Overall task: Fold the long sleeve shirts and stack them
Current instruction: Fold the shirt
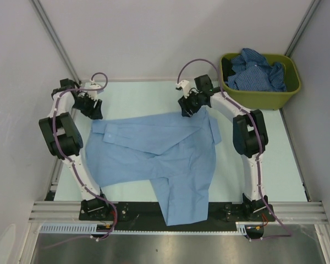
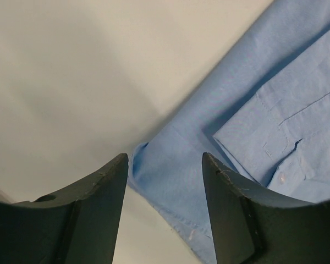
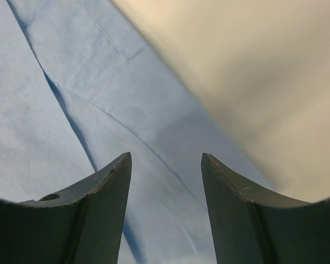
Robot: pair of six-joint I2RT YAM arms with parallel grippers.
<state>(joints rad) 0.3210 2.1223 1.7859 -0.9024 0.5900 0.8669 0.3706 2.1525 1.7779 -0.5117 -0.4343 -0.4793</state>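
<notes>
Light blue shirt [image 1: 154, 154]: lying spread out on the middle of the surface [image 1: 126, 93], collar pointing toward 3 o'clock, one sleeve lying folded across the body, the 6 o'clock end hanging over the near edge of the surface.

Left claw [image 1: 92, 107]: hanging at the shirt's 10 o'clock corner, standing partly open, gripping nothing. In the left wrist view, claw [image 2: 164, 165] framing the cloth's edge between both fingers [image 2: 99, 209]; contact with the cloth not possible to tell.

Shirt under left claw: light blue shirt [image 2: 297, 110] running from 5 o'clock up to 1 o'clock, a buttoned sleeve part lying on top at 4 o'clock, bare surface [image 2: 71, 71] filling the 9 to 12 o'clock side.

Right claw [image 1: 188, 107]: hovering at the shirt's 1 o'clock edge, near the collar, standing partly open, holding nothing. In the right wrist view, claw [image 3: 165, 159] showing cloth in the gap between the fingers [image 3: 236, 209]; contact not possible to tell.

Shirt under right claw: light blue shirt [image 3: 71, 82] covering the 7 to 12 o'clock side, creases and a seam running across it, bare surface [image 3: 264, 66] showing at 2 o'clock.

Darker blue shirts [image 1: 258, 71]: lying crumpled inside the olive-green bin [image 1: 289, 91].

Olive-green bin: sitting at 2 o'clock on the surface, well apart from the light blue shirt, just beside the right arm.
</notes>
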